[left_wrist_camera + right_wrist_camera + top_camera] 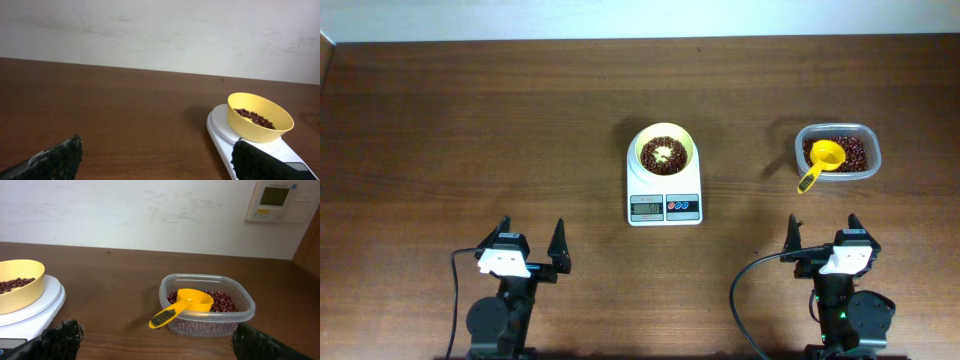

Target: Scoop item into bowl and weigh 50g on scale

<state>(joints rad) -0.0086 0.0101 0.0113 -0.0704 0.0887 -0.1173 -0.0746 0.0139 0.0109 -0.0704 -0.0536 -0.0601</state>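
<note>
Plainly, left gripper (pixel 532 228) and right gripper (pixel 822 225), jaws apart, empty; scale (pixel 642 184) display illegible, bowl (pixel 638 152) of beans (pixel 654 146) atop.

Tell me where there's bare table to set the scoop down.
The table is bare between the scale and the clear container, and across the whole stretch left of the scale. Crowded only inside the container, where the scoop rests on the beans.
</note>
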